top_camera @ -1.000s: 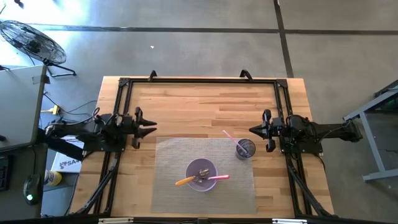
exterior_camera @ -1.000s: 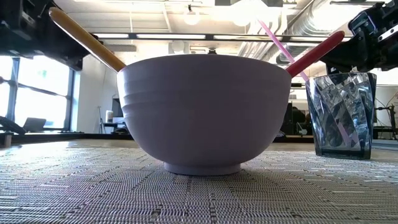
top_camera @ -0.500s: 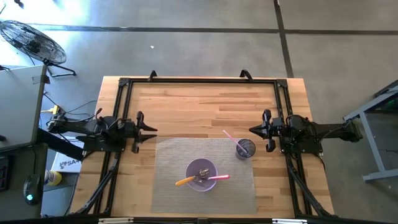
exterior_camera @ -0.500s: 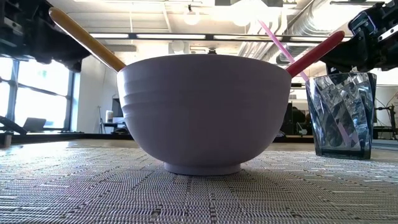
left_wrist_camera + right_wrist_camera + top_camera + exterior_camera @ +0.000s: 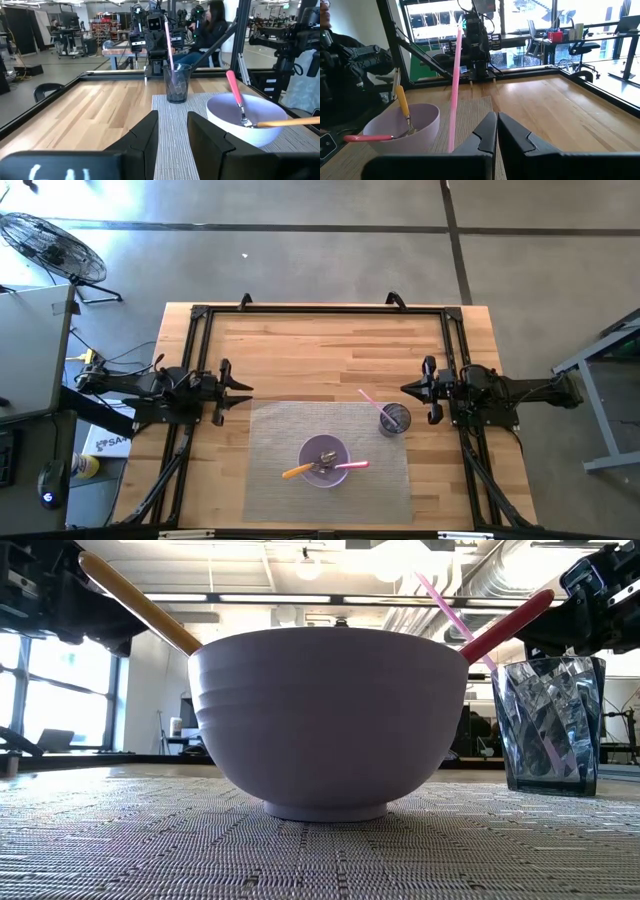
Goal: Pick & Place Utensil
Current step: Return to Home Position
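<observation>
A lavender bowl (image 5: 324,461) (image 5: 330,720) stands on a grey woven mat (image 5: 270,440). An orange-handled utensil (image 5: 295,471) (image 5: 290,121) and a pink-handled utensil (image 5: 352,466) (image 5: 234,92) lean on its rim, metal ends inside. A clear faceted cup (image 5: 394,419) (image 5: 555,725) on the mat's far right corner holds a thin pink stick (image 5: 368,397) (image 5: 455,85) leaning on its rim. My left gripper (image 5: 245,388) (image 5: 172,131) hovers open over the table's left side, off the mat. My right gripper (image 5: 408,389) (image 5: 497,131) is shut, just beyond the cup.
A black frame (image 5: 320,308) runs around the wooden tabletop (image 5: 320,350), whose far half is bare wood. Seated people (image 5: 212,25) (image 5: 340,55) show in the room beyond the table in the wrist views. A floor fan (image 5: 50,245) stands off the table's far left corner.
My left arm has sunk slightly, then kept still. The bowl, the cup and the utensils stand as before.
</observation>
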Robot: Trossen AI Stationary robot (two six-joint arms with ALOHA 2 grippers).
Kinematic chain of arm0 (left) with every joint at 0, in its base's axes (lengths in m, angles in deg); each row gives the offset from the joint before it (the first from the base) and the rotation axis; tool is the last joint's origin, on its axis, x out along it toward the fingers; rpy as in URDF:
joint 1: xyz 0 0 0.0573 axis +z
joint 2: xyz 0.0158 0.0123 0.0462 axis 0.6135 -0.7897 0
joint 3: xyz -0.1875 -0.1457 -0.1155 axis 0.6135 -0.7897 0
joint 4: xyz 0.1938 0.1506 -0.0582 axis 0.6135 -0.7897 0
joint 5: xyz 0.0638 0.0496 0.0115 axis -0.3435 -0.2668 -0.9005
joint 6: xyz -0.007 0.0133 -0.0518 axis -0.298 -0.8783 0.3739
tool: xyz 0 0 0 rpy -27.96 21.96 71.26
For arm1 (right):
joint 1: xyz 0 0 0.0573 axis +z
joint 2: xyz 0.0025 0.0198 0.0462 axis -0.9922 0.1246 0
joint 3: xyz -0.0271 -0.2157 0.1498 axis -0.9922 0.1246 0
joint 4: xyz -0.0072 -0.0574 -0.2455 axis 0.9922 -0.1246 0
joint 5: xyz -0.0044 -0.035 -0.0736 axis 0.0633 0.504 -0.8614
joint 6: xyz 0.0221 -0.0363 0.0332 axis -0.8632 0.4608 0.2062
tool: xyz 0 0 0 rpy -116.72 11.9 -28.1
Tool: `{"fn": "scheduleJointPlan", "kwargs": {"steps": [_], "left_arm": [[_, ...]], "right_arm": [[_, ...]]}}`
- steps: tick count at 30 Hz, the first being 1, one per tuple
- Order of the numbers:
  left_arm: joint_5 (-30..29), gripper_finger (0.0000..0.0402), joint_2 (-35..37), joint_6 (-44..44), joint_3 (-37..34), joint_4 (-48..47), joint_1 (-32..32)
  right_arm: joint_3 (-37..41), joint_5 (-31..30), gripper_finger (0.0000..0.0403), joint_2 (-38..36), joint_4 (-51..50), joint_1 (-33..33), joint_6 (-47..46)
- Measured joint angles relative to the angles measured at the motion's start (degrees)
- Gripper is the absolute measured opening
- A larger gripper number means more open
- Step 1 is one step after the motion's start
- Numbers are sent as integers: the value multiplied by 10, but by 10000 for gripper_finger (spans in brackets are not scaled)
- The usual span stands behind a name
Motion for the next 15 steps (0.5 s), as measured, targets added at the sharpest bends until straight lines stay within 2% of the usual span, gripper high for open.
{"fn": "scheduleJointPlan", "kwargs": {"steps": [15], "left_arm": [[0,101,0,0,0,-1,0]], "right_arm": [[0,0,5,0,0,0,-1]]}}
